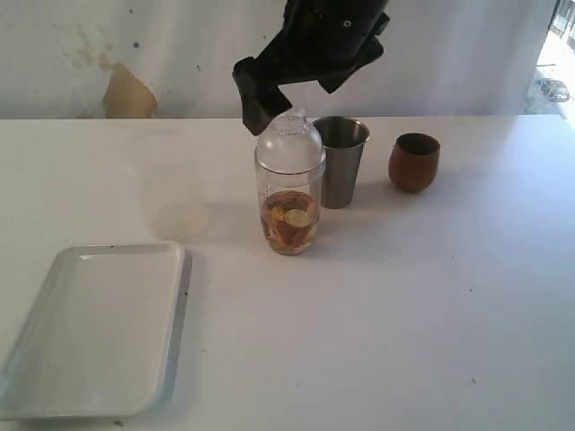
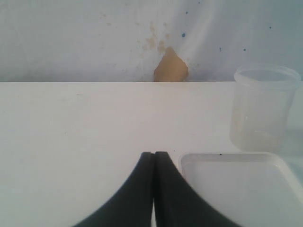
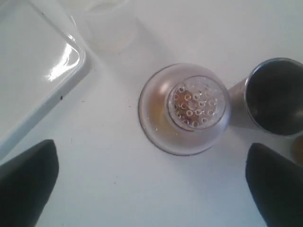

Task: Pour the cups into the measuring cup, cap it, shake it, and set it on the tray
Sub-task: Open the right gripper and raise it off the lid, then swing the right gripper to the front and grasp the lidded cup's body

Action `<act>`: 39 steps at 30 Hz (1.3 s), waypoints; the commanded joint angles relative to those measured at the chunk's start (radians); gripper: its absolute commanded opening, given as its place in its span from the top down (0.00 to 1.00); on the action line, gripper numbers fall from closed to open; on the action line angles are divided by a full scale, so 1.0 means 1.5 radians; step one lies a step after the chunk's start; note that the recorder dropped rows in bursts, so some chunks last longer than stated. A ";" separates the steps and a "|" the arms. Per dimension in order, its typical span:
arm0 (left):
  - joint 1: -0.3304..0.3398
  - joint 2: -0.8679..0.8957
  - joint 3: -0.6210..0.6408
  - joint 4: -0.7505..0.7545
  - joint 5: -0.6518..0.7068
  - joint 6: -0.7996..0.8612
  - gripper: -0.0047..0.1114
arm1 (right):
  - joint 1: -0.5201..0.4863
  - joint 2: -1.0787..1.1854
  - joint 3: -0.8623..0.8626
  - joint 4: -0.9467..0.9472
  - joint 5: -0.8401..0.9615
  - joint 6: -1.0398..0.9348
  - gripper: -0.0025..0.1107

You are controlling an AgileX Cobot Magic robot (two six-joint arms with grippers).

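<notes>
The right fingers [image 3: 28,182] stand spread wide, gripping nothing, above the clear dome-shaped lid [image 3: 189,109] that caps the tall clear graduated plastic measuring cup [image 1: 289,215]. The left fingers [image 2: 142,189] are pressed together, empty. In the exterior view, the tapered stainless steel tumbler [image 1: 341,162] crowds the measuring cup's 2 o'clock. The white rectangular tray [image 1: 99,323] lies well apart at 8 o'clock, with open white bench [image 1: 404,314] toward 5 o'clock.

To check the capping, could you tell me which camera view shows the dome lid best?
The right wrist view: it looks down on the dome lid, showing its perforated top and whole rim. The exterior view shows it side-on, seated on the measuring cup. The left wrist view misses it.
</notes>
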 commanded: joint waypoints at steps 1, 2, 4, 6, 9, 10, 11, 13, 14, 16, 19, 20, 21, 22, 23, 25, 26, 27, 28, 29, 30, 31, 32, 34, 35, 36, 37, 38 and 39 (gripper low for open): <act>-0.003 -0.003 0.003 0.001 0.001 0.000 0.96 | -0.001 -0.013 0.000 0.002 -0.082 0.018 0.05; -0.003 -0.003 0.003 0.001 0.001 0.000 0.96 | -0.001 -0.017 0.000 0.006 -0.098 0.015 0.05; -0.003 -0.003 0.003 0.001 0.001 0.000 0.96 | -0.001 -0.031 0.016 0.030 -0.138 -0.009 0.05; -0.003 -0.003 0.003 0.001 0.001 0.000 0.96 | -0.001 -0.057 0.061 0.043 -0.209 -0.020 0.05; -0.003 -0.003 0.003 0.001 0.001 0.000 0.96 | -0.001 -0.104 0.158 0.043 -0.324 -0.024 0.05; -0.003 -0.003 0.003 0.001 0.001 0.000 0.96 | -0.001 -0.119 0.200 0.043 -0.358 -0.024 0.05; -0.003 -0.003 0.003 0.001 0.001 0.000 0.96 | -0.001 -0.140 0.235 0.044 -0.391 -0.026 0.05; -0.003 -0.003 0.003 0.001 0.001 0.000 0.96 | -0.001 -0.180 0.321 0.055 -0.465 -0.044 0.05; -0.003 -0.003 0.003 0.001 0.001 0.000 0.96 | -0.001 -0.201 0.356 0.064 -0.505 -0.045 0.05; -0.003 -0.003 0.003 0.001 0.001 0.000 0.96 | 0.001 -0.241 0.445 0.087 -0.596 -0.045 0.05; -0.003 -0.003 0.003 0.001 0.001 0.000 0.96 | 0.016 -0.280 0.565 0.089 -0.732 -0.066 0.05; -0.003 -0.003 0.003 0.001 0.001 0.000 0.96 | 0.021 -0.287 0.612 0.090 -0.780 -0.066 0.05; -0.003 -0.003 0.003 0.001 0.001 0.000 0.96 | 0.027 -0.291 0.648 0.090 -0.823 -0.066 0.05; -0.003 -0.003 0.003 0.001 0.001 0.000 0.96 | 0.031 -0.291 0.673 0.090 -0.855 -0.066 0.05; -0.003 -0.003 0.003 0.001 0.001 0.000 0.96 | 0.038 -0.289 0.703 0.090 -0.891 -0.066 0.05; -0.003 -0.003 0.003 0.001 0.001 0.000 0.96 | 0.052 -0.279 0.753 0.090 -0.971 -0.062 0.05; -0.003 -0.003 0.003 0.001 0.001 0.000 0.96 | 0.060 -0.270 0.778 0.089 -1.014 -0.052 0.05; -0.003 -0.003 0.003 0.001 0.001 0.000 0.96 | 0.066 -0.261 0.806 0.089 -1.058 -0.042 0.05; -0.003 -0.003 0.003 0.001 0.001 0.000 0.96 | 0.071 -0.250 0.826 0.087 -1.101 -0.032 0.05; -0.003 -0.003 0.003 0.001 0.001 0.000 0.96 | 0.072 -0.238 0.836 0.087 -1.133 -0.030 0.05; -0.003 -0.003 0.003 0.001 0.001 0.000 0.96 | 0.072 -0.224 0.851 0.087 -1.170 -0.020 0.05; -0.003 -0.003 0.003 0.001 0.001 0.000 0.96 | 0.072 -0.211 0.862 0.087 -1.203 -0.009 0.05; -0.003 -0.003 0.003 0.001 0.001 0.000 0.96 | 0.072 -0.194 0.869 0.087 -1.221 0.002 0.05; -0.003 -0.003 0.003 0.001 0.001 0.000 0.96 | 0.072 -0.159 0.870 0.078 -1.246 0.017 0.05; -0.003 -0.003 0.003 0.001 0.001 0.000 0.96 | 0.072 -0.145 0.868 0.062 -1.253 0.019 0.05; -0.003 -0.003 0.003 0.001 0.001 0.000 0.96 | 0.072 -0.127 0.868 0.041 -1.264 0.020 0.05; -0.003 -0.003 0.003 0.001 0.001 0.000 0.96 | 0.072 -0.111 0.868 0.020 -1.280 0.020 0.05; -0.003 -0.003 0.003 0.001 0.001 0.000 0.96 | 0.072 -0.099 0.868 0.011 -1.295 0.020 0.05; -0.003 -0.003 0.003 0.001 0.001 0.000 0.96 | 0.072 -0.084 0.868 0.000 -1.313 0.020 0.05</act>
